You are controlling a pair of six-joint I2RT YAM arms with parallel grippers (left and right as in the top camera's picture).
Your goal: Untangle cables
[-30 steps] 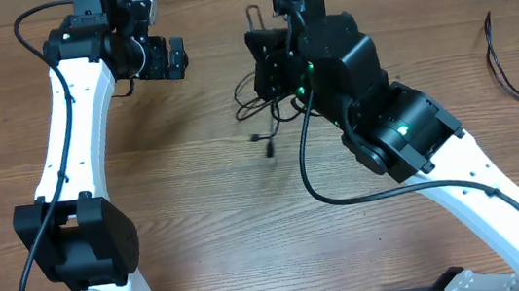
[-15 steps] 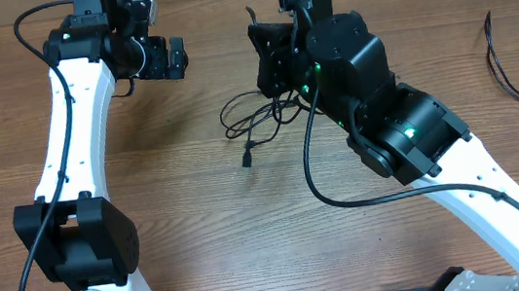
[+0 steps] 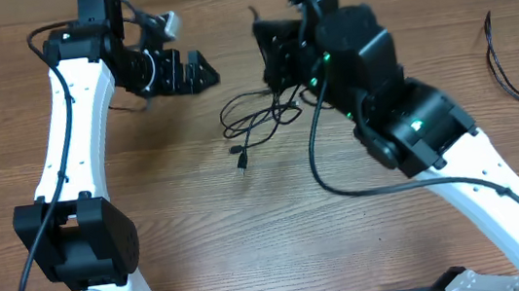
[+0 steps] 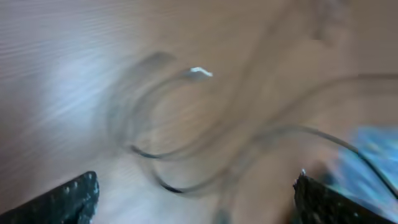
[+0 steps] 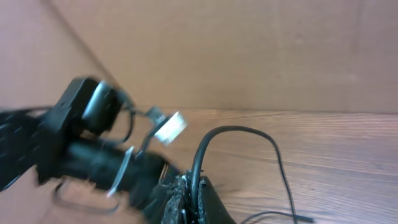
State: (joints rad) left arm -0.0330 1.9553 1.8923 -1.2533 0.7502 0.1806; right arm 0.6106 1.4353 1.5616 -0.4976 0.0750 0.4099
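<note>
Black and wide open, the left tool (image 3: 200, 72) has turned from pointing down the surface to pointing toward 3 o'clock, at the tangle. It sits at about 10 o'clock in the overhead view and it holds nothing. Its wrist camera is blurred by motion, but it shows loops of cord and one silvery tip (image 4: 200, 73) between the two fingers.

Near the middle of the overhead view lie the thin black cables (image 3: 255, 121). One second ago they were bunched tight under the right arm. Now the loops are spread wider, and the small black plug end (image 3: 240, 163) has slid toward 7 o'clock. I judge that this gives the left tool a free strand to take.

At 12 o'clock the right tool (image 5: 188, 186) is fully closed on one black strand, which arches up out of it.

At 3 o'clock a separate thin black cord (image 3: 511, 73) lies well apart and has not moved.

Brown wood-grain surface (image 3: 201, 230) carries all of it. Behind stands a plain brownish wall (image 5: 261, 50).
</note>
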